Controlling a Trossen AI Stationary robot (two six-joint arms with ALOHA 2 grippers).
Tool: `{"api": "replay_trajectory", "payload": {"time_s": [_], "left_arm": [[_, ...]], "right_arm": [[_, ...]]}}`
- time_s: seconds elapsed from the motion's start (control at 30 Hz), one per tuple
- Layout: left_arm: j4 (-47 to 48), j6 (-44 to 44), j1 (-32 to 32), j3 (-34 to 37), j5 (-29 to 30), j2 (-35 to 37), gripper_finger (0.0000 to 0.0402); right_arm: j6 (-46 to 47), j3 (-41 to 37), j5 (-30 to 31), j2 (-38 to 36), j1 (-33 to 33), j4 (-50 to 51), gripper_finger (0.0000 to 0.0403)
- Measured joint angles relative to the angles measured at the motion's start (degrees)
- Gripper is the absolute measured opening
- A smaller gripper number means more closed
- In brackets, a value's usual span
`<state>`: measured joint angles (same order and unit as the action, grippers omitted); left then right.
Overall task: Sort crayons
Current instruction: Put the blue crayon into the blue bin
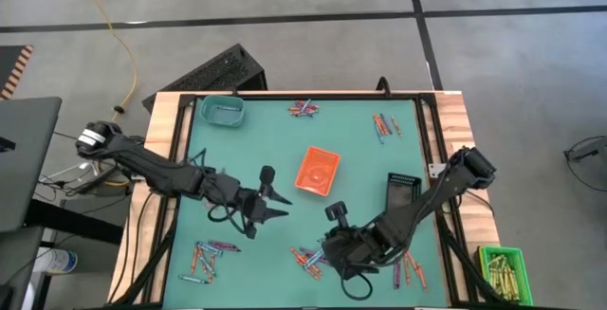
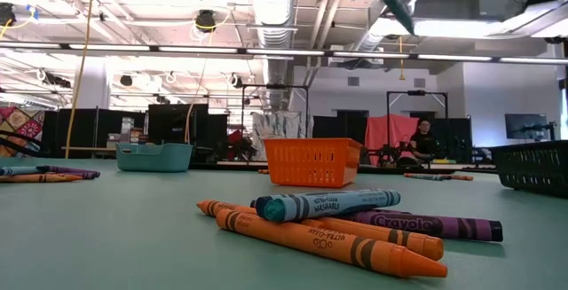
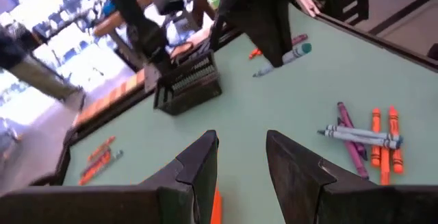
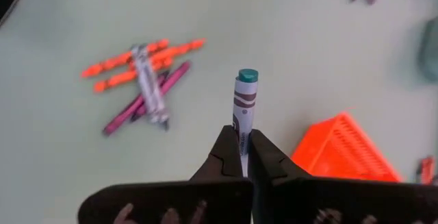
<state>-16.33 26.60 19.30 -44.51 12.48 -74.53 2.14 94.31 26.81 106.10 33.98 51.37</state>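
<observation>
Blue-grey crayon (image 4: 244,107) juts lengthwise beyond the right gripper's (image 4: 243,157) pinching fingers.

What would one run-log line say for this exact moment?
right gripper: jaws shut on blue-grey crayon, lifted above table | left gripper: jaws open, empty | orange basket: mid-table

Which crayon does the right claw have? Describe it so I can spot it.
Start at the orange basket in the middle of the green table. Just beside it, the right claw is shut on a blue-grey crayon. It is the only one lifted off the table; the others lie flat in heaps.
</observation>
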Motion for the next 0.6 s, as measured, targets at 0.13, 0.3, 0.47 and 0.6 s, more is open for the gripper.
{"api": "replay_trajectory", "payload": {"time_s": [0.13, 0.3, 0.47, 0.6], "left_arm": [[-7.97, 4.82, 0.95, 0.0, 1.77, -3.72, 0.0116], [-13.72, 8.76, 0.91, 0.02, 2.05, -6.64, 0.0116], [-19.01, 11.69, 0.8, 0.01, 1.25, -8.14, 0.0116], [-22.16, 12.23, 0.58, 0.01, -1.15, -8.12, 0.0116]], "right_arm": [[-2.95, 1.68, 2.21, 0.0, 0.0, -2.48, 0.0], [-6.79, 4.21, 5.91, -0.03, 0.36, -4.86, 0.0], [-11.59, 6.92, 9.66, -0.09, 1.21, -7.61, 0.0], [-14.69, 9.22, 12.04, -0.09, 1.91, -9.02, 0.0]]}}
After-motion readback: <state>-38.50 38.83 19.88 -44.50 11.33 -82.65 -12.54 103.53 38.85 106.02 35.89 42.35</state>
